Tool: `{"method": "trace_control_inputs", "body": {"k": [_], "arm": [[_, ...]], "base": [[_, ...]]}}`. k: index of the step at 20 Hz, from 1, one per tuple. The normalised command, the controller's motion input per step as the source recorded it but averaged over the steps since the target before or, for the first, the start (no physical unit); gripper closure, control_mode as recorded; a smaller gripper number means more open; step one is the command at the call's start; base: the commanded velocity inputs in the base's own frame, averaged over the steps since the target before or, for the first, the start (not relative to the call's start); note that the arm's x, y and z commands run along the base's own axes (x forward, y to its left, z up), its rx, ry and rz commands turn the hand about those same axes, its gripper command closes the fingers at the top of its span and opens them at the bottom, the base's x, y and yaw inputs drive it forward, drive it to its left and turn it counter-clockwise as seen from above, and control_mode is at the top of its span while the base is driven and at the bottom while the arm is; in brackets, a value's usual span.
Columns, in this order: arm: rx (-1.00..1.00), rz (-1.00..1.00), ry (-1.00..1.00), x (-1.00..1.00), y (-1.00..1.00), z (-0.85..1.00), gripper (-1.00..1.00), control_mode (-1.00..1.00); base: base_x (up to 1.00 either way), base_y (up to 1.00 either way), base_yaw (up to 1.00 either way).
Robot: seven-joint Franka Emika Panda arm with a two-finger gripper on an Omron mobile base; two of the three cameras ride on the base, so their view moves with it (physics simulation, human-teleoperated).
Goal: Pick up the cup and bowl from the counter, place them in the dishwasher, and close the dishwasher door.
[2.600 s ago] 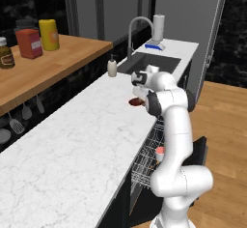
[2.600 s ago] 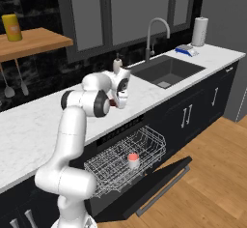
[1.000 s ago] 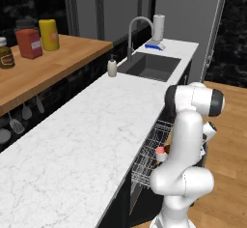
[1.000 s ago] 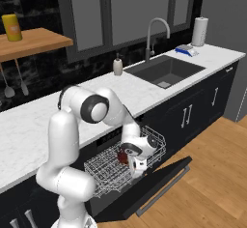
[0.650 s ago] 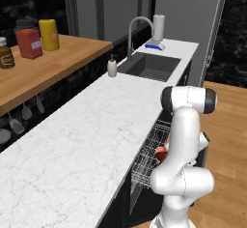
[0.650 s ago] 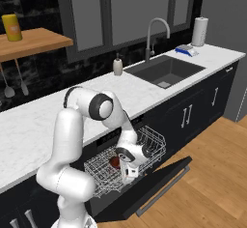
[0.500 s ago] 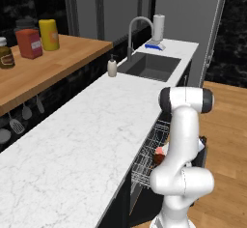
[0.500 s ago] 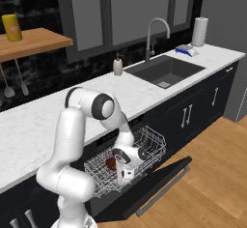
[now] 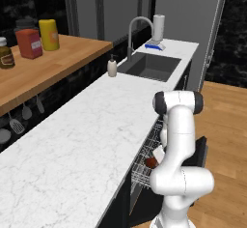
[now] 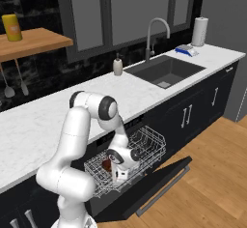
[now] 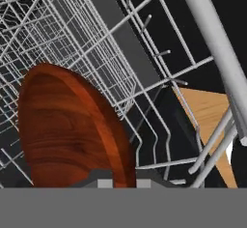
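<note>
My pincer (image 10: 117, 173) is down in the dishwasher rack (image 10: 149, 145), clenched on the bowl (image 11: 72, 125). Bowl sits tilted among the wires, above the open dishwasher door (image 10: 159, 183).

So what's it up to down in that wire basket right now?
Gripper low in the dishwasher rack, shut on the bowl. Door open. Nothing blocking.

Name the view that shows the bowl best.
The hand view: the bowl looms close, on edge among the rack wires. The right base view shows it small beside the gripper; the left base view gives a sliver behind the arm.
</note>
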Motion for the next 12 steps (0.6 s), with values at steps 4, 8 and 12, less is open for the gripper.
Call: {"method": "trace_control_inputs", "body": {"k": [4,8,12], "arm": [[0.00,0.00,0.05,0.34,0.00,-0.56,1.00,-1.00],[0.00,0.00,0.03,0.23,0.00,-0.64,1.00,-1.00],[0.00,0.00,0.00,-0.30,-0.04,-0.36,-1.00,-1.00]], "base": [[0.00,0.00,0.00],[0.00,0.00,0.00],[0.00,0.00,0.00]]}}
